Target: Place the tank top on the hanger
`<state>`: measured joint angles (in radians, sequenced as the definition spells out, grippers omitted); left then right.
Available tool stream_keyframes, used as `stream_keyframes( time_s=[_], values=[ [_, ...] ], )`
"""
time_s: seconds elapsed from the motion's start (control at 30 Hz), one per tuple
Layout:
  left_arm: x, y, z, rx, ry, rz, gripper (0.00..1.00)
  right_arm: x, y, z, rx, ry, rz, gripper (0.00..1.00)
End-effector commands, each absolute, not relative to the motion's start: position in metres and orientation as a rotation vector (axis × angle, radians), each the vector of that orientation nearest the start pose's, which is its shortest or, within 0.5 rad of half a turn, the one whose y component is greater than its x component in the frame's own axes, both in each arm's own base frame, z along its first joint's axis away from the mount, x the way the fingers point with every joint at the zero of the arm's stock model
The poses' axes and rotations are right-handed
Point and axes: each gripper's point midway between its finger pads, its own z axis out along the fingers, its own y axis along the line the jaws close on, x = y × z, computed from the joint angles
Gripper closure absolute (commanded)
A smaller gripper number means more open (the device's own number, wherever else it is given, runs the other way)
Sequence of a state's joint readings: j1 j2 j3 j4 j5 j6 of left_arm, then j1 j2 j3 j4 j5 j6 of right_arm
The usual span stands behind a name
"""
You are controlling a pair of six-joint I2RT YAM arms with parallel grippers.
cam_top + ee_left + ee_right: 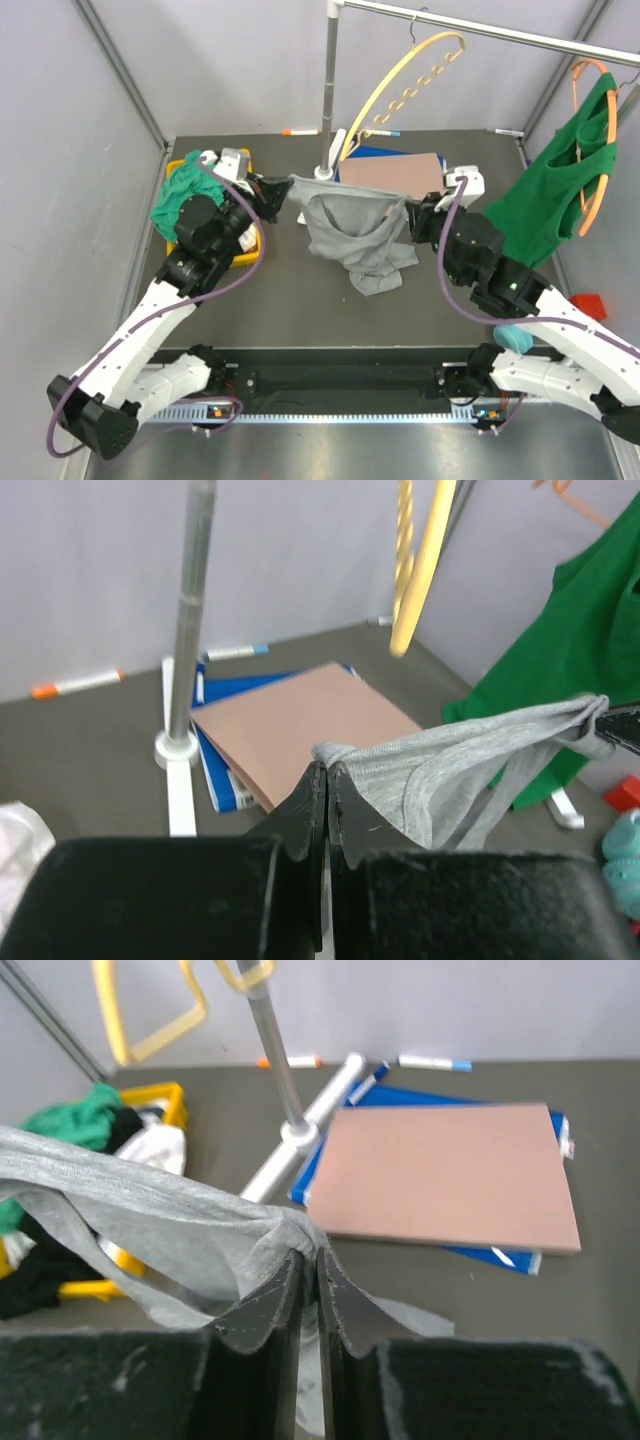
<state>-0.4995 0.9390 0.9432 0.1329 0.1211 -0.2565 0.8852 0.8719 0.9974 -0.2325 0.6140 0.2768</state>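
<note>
The light grey tank top [355, 232] hangs stretched between my two grippers above the table, its lower part drooping to the surface. My left gripper [287, 190] is shut on its left edge [345, 752]. My right gripper [413, 212] is just opening on its right edge [290, 1222]. The pale yellow hanger [400, 90] hangs by its metal hook from the rail, above and behind the top. Its lower end shows in the left wrist view [420, 570].
A rack pole [328, 90] on a white base stands just behind the top. A brown board on a blue book [392, 171] lies behind it. A yellow bin of clothes [190, 190] sits left. A bright green top on an orange hanger [565, 180] hangs right.
</note>
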Motion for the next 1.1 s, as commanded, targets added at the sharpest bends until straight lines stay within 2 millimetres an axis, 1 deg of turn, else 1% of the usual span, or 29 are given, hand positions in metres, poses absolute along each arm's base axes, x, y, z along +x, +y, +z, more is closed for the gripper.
stream_keyframes(
  time_s=[0.0,0.03,0.07,0.1,0.13,0.17,0.23,0.27,0.3,0.33,0.37,0.43,0.47,0.53,0.57,0.63,0.67,0.7,0.73,0.77,0.8,0.83,0.87,0.9,0.93,0.97,1.0,1.03,1.07],
  values=[
    [0.304,-0.213,0.313,0.302,1.599,-0.762,1.00,0.265,0.164,0.279,-0.053,1.810,0.229,0.85],
    [0.305,-0.215,0.303,0.301,1.619,-0.769,1.00,0.263,0.164,0.275,-0.050,1.819,0.234,0.83],
    [0.307,-0.218,0.290,0.291,1.650,-0.781,1.00,0.262,0.165,0.270,-0.051,1.826,0.240,0.74],
    [0.306,-0.220,0.274,0.299,1.684,-0.792,1.00,0.260,0.163,0.264,-0.050,1.835,0.242,0.63],
    [0.305,-0.223,0.264,0.309,1.708,-0.804,1.00,0.258,0.164,0.262,-0.058,1.839,0.255,0.54],
    [0.304,-0.226,0.248,0.317,1.750,-0.814,1.00,0.257,0.164,0.261,-0.061,1.842,0.256,0.39],
    [0.300,-0.232,0.234,0.345,1.792,-0.853,1.00,0.255,0.163,0.265,-0.065,1.835,0.272,0.30],
    [0.297,-0.233,0.225,0.348,1.820,-0.862,1.00,0.255,0.164,0.268,-0.069,1.828,0.279,0.23],
    [0.294,-0.236,0.220,0.364,1.835,-0.884,1.00,0.254,0.165,0.276,-0.070,1.811,0.300,0.20],
    [0.293,-0.237,0.213,0.371,1.852,-0.889,1.00,0.254,0.167,0.282,-0.077,1.799,0.315,0.18],
    [0.291,-0.236,0.206,0.381,1.869,-0.883,1.00,0.254,0.169,0.296,-0.076,1.768,0.340,0.16],
    [0.292,-0.232,0.193,0.377,1.909,-0.848,1.00,0.255,0.173,0.314,-0.070,1.732,0.372,0.15],
    [0.291,-0.230,0.185,0.370,1.928,-0.839,1.00,0.257,0.175,0.337,-0.043,1.683,0.409,0.14],
    [0.294,-0.229,0.180,0.347,1.912,-0.830,1.00,0.262,0.177,0.358,-0.013,1.638,0.426,0.14],
    [0.290,-0.227,0.168,0.341,1.921,-0.831,1.00,0.263,0.177,0.383,0.015,1.585,0.457,0.13],
    [0.292,-0.228,0.165,0.325,1.899,-0.845,1.00,0.269,0.185,0.403,0.020,1.554,0.475,0.13],
    [0.289,-0.228,0.158,0.324,1.917,-0.853,1.00,0.269,0.185,0.430,0.029,1.503,0.501,0.13],
    [0.288,-0.229,0.156,0.322,1.925,-0.862,1.00,0.275,0.192,0.435,0.027,1.503,0.493,0.13],
    [0.287,-0.230,0.152,0.320,1.936,-0.873,1.00,0.278,0.194,0.444,0.034,1.486,0.492,0.13],
    [0.284,-0.231,0.147,0.324,1.947,-0.884,1.00,0.279,0.193,0.470,0.046,1.437,0.511,0.13],
    [0.283,-0.231,0.145,0.322,1.951,-0.887,1.00,0.286,0.203,0.473,0.034,1.439,0.504,0.13],
    [0.283,-0.231,0.142,0.323,1.960,-0.886,1.00,0.290,0.207,0.479,0.031,1.429,0.501,0.13],
    [0.283,-0.231,0.140,0.324,1.969,-0.881,1.00,0.290,0.206,0.502,0.043,1.388,0.511,0.13],
    [0.284,-0.230,0.140,0.321,1.971,-0.872,1.00,0.300,0.216,0.499,0.034,1.402,0.488,0.13],
    [0.284,-0.229,0.139,0.325,1.974,-0.862,1.00,0.305,0.217,0.503,0.042,1.399,0.474,0.13],
    [0.285,-0.227,0.138,0.324,1.979,-0.852,1.00,0.306,0.216,0.519,0.056,1.372,0.471,0.13],
    [0.286,-0.226,0.139,0.316,1.978,-0.845,1.00,0.317,0.223,0.512,0.057,1.392,0.437,0.13],
    [0.285,-0.226,0.139,0.319,1.975,-0.843,1.00,0.322,0.225,0.515,0.065,1.390,0.421,0.13],
    [0.285,-0.226,0.141,0.320,1.970,-0.841,1.00,0.325,0.224,0.523,0.080,1.380,0.409,0.13]
  ],
)
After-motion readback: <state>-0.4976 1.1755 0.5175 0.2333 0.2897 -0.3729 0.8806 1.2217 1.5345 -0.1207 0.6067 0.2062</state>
